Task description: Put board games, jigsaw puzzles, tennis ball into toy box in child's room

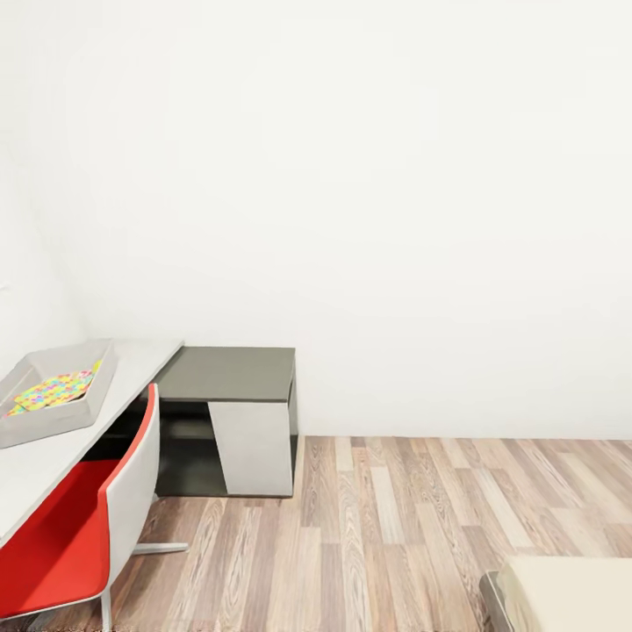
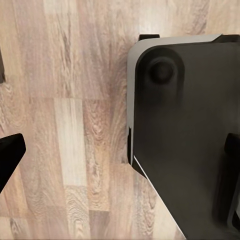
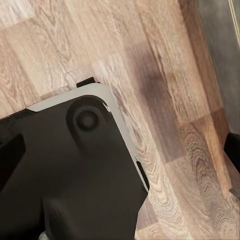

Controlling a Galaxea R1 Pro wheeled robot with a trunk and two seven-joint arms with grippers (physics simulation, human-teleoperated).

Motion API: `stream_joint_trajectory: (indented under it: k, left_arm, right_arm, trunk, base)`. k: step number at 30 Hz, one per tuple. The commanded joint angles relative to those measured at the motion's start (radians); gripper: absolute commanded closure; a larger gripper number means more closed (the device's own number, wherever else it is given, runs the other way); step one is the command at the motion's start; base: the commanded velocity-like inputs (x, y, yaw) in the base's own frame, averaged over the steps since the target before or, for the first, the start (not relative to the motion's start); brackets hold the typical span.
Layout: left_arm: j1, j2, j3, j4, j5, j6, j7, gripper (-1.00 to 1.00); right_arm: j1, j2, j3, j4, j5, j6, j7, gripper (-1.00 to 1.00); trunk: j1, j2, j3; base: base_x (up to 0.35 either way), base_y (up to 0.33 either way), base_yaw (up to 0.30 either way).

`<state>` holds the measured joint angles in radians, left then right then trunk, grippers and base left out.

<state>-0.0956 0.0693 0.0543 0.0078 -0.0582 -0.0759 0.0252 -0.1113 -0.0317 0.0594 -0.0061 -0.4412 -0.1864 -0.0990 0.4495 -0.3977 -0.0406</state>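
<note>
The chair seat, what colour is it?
Red, with a pale grey back shell; the chair shows best in the head view.

I'm in a home, a kid's bedroom by the look: white walls, wood plank floor (image 1: 395,535), pale desk (image 1: 105,399) w/ dark low cabinet (image 1: 230,373) at its corner, red chair (image 1: 66,535) pulled up, bin (image 1: 53,421) w/ a bright jigsaw (image 1: 54,389) inside, bed corner (image 1: 562,592) at lower right.
</note>
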Motion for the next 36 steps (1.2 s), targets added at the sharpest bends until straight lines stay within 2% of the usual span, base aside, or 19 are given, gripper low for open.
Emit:
stream_joint_trajectory:
  k: [1, 15, 30, 36]
  left_arm:
    - [-0.001, 0.000, 0.005, 0.001, -0.006, -0.004, 0.002, -1.00]
    - [-0.001, 0.002, 0.005, 0.001, -0.006, -0.004, 0.002, -1.00]
    - [-0.001, 0.006, 0.005, 0.000, -0.008, -0.004, 0.002, -1.00]
    - [-0.001, 0.008, 0.005, 0.000, -0.007, -0.004, 0.002, -1.00]
  right_arm:
    - [-0.001, 0.000, 0.007, 0.000, -0.007, -0.002, -0.002, -1.00]
    - [0.000, -0.001, 0.007, 0.000, -0.007, 0.005, -0.003, -1.00]
    - [0.019, 0.000, 0.007, 0.000, -0.008, -0.004, -0.004, -1.00]
    - [0.021, 0.013, 0.005, 0.000, -0.009, -0.007, -0.004, -1.00]
  trunk:
    - [0.001, -0.002, -0.004]
    - [0.001, -0.002, -0.025]
    - [0.001, -0.002, -0.027]
    - [0.001, -0.002, -0.027]
  base:
    - [0.000, 0.000, 0.069]
    - [0.000, 0.000, 0.068]
    - [0.000, 0.000, 0.006]
    - [0.000, 0.000, 0.000]
